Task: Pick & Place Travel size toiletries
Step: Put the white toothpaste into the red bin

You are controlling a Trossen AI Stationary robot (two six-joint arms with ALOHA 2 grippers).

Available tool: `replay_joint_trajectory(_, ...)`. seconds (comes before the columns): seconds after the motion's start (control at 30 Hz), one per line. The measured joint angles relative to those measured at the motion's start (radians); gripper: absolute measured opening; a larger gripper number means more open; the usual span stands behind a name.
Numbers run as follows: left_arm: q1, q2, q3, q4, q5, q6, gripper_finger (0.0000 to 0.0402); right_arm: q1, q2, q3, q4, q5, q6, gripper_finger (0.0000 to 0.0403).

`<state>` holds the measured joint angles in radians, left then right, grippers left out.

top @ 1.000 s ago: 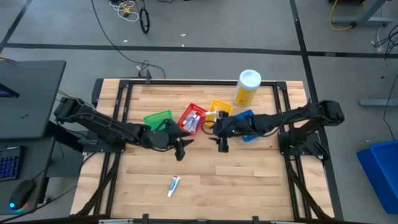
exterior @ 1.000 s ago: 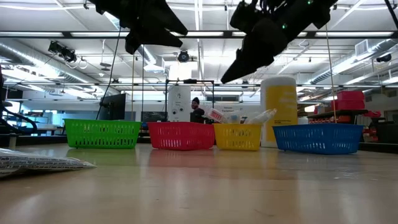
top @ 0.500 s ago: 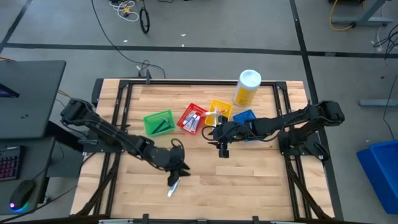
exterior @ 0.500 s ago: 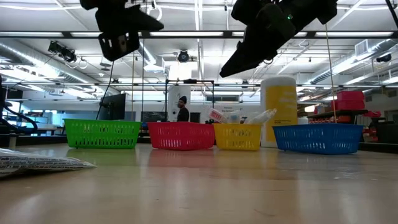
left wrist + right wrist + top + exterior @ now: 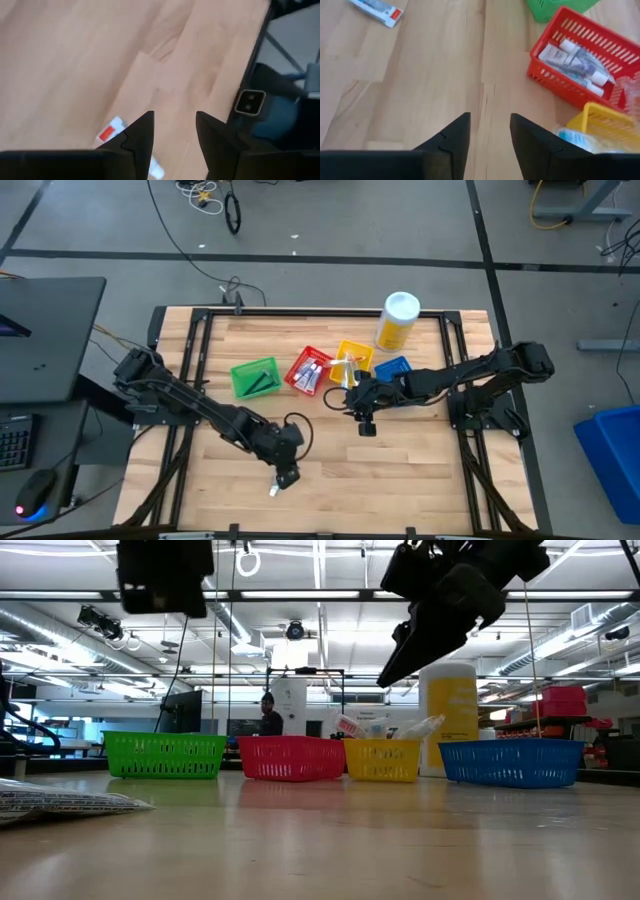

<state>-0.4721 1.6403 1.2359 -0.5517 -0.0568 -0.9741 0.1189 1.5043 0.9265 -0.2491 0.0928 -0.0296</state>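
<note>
Toothpaste tube (image 5: 277,479) lies alone, near-left of centre on the table (image 5: 420,470). My left gripper (image 5: 288,472) has swung from the green bin (image 5: 254,376) to hover over it, jaws apart and empty: pickup next, I judge. Right gripper (image 5: 366,425), empty, jaws parted, waits by the bins.

Four little bins (green (image 5: 255,376), red (image 5: 309,369), yellow (image 5: 352,358), blue (image 5: 393,370)) mid-table, tall yellow bottle (image 5: 397,320) at 1 o'clock.
</note>
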Motion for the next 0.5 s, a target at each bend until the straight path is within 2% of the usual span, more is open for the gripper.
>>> replay_joint_trajectory(0.23, -0.021, 0.056, 0.002, -0.076, 0.054, -0.230, 0.0154, 0.000, 0.001, 0.000, -0.040, 0.000, 0.015, 0.0141)
replay_joint_trajectory(0.5, -0.059, 0.158, -0.005, -0.054, 0.120, -0.306, 0.0154, 0.000, 0.001, -0.008, -0.064, 0.000, 0.015, 0.0142)
